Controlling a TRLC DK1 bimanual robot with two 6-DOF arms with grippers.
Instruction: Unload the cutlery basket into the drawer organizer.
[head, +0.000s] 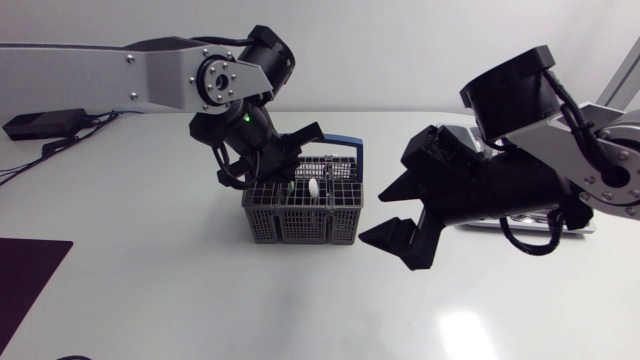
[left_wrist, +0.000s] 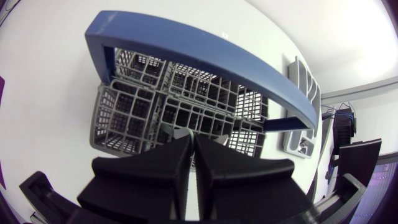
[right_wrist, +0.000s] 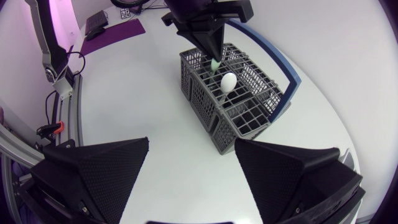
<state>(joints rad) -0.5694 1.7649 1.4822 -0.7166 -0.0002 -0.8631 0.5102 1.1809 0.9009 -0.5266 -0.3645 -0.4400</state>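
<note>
Pointing down into the grey basket (head: 300, 222) at mid bench (head: 180, 300), the left end effector (left_wrist: 191, 140) has its fingers nearly together at the pale green end of a utensil beside a white-bowled spoon (right_wrist: 228, 81). The right end effector (head: 385, 215) hangs beside the basket, spread wide, holding nothing. The drawer organizer (left_wrist: 297, 93) lies beyond the basket, well apart. The spoon looks like plastic, so prob. light, stiff & a bit slick. Best hold is across the flat stem, lifting straight up, clear of the grid & the blue carry handle (left_wrist: 205, 53).

No text, label or number seems legible — on anything.
</note>
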